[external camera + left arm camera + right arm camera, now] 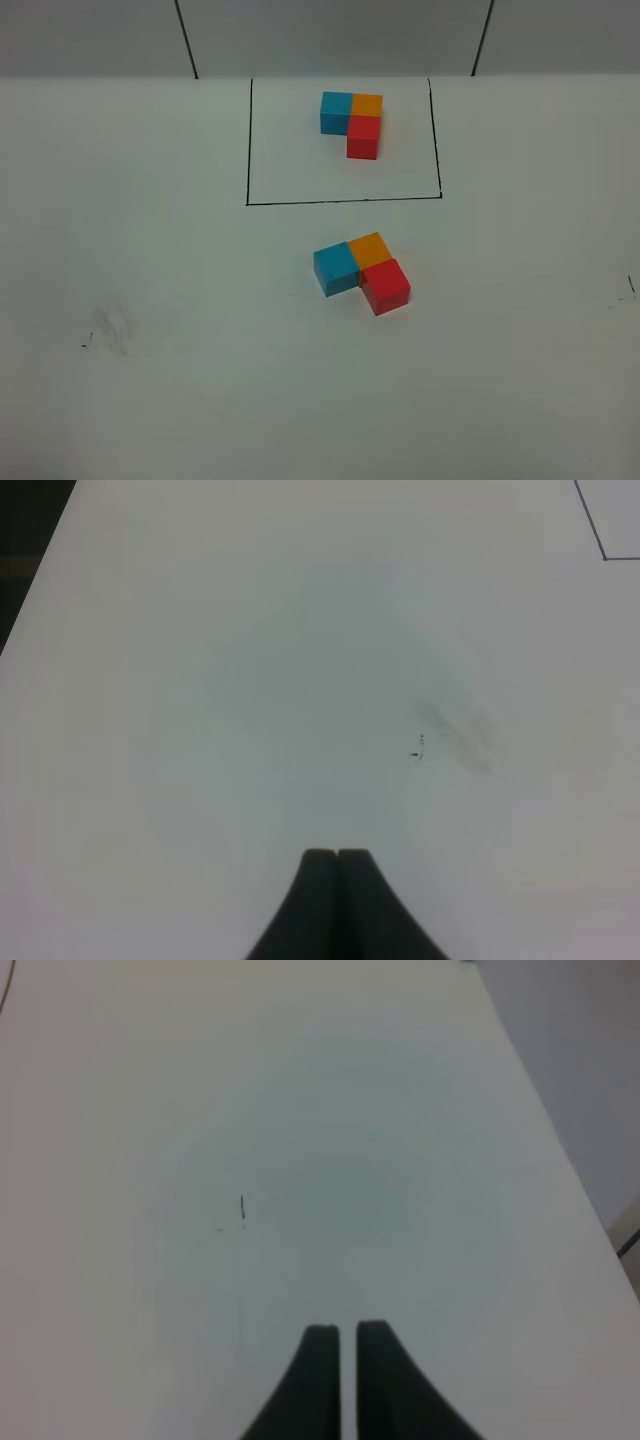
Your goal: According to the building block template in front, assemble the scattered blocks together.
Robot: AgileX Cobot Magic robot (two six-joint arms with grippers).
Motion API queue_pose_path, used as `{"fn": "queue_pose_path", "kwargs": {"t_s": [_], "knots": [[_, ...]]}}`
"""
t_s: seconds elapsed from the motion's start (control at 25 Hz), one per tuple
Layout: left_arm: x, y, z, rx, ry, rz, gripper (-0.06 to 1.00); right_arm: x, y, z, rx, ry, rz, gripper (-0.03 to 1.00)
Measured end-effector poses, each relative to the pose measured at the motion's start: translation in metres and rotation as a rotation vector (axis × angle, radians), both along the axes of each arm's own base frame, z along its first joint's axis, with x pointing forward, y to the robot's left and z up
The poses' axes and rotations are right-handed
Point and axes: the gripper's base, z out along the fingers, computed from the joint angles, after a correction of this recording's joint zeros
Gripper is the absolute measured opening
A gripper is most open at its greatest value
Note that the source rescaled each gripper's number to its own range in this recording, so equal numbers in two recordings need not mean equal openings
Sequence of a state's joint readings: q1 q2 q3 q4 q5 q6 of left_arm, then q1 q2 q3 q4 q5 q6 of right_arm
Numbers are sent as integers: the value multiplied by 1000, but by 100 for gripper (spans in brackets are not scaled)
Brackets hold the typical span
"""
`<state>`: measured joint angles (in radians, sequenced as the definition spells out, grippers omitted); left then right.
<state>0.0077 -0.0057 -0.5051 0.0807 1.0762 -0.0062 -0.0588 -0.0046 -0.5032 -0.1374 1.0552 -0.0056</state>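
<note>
The blocks (361, 273) sit on the table (150, 400) just in front of the framed template (352, 120), touching in the same L though slightly rotated — assembly looks done, so left gripper (337, 856) and right gripper (340, 1330) hang clear, jaws clenched on nothing.

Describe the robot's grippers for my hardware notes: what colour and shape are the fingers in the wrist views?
Only the finger ends show. The left gripper has two matte black fingers, narrow with squared tips and flaring wider toward the base. The right gripper looks the same, black and flared. No cables, markings or labels are visible, and neither arm appears in the high view.
</note>
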Motion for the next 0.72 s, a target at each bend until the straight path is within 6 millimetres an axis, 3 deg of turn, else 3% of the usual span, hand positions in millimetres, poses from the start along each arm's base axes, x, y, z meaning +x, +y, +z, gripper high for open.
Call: {"fn": "queue_pose_path", "kwargs": {"t_s": [0.72], "knots": [[0, 0, 0, 0, 0, 0, 0, 0, 0, 0, 0, 0, 0, 0]]}}
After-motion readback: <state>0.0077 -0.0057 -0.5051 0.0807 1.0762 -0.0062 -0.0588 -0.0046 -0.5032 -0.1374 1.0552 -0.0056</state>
